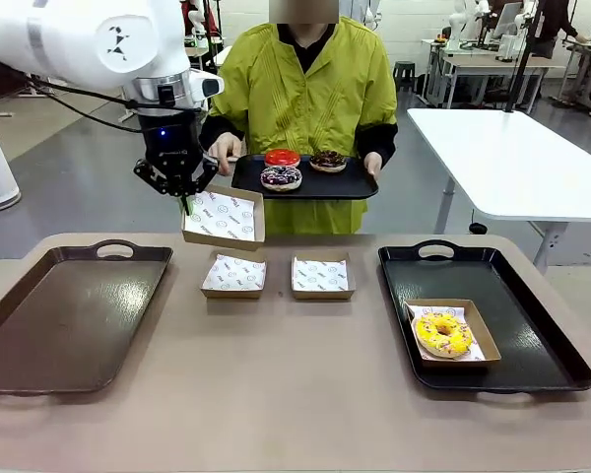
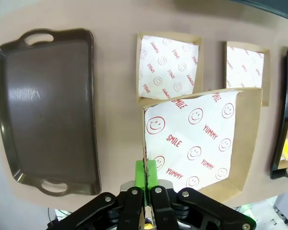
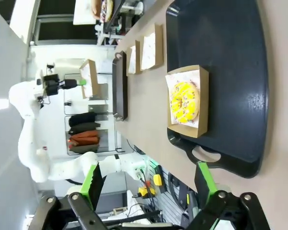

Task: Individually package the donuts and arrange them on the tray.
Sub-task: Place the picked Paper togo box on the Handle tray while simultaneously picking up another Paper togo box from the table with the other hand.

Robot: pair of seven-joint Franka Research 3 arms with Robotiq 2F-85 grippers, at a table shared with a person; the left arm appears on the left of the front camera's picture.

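My left gripper (image 1: pixel 186 203) (image 2: pixel 146 175) is shut on the edge of a paper-lined cardboard box (image 1: pixel 223 217) (image 2: pixel 201 143), holding it in the air beside the person's small black tray (image 1: pixel 350 183). That tray carries a red-glazed donut (image 1: pixel 282 158), a chocolate donut with sprinkles (image 1: pixel 281 177) and a dark chocolate donut (image 1: pixel 327 161). A yellow-iced donut (image 1: pixel 442 333) (image 3: pixel 185 101) lies in a box on the right black tray (image 1: pixel 512 296) (image 3: pixel 230 57). My right gripper (image 3: pixel 148 184) is open above the table near that tray.
Two more lined boxes (image 1: pixel 233 275) (image 1: pixel 321 276) sit mid-table. A large dark tray (image 1: pixel 69 310) (image 2: pixel 43 105) lies at the left. The person in a yellow-green jacket (image 1: pixel 305 89) stands across the table holding the small tray with both hands.
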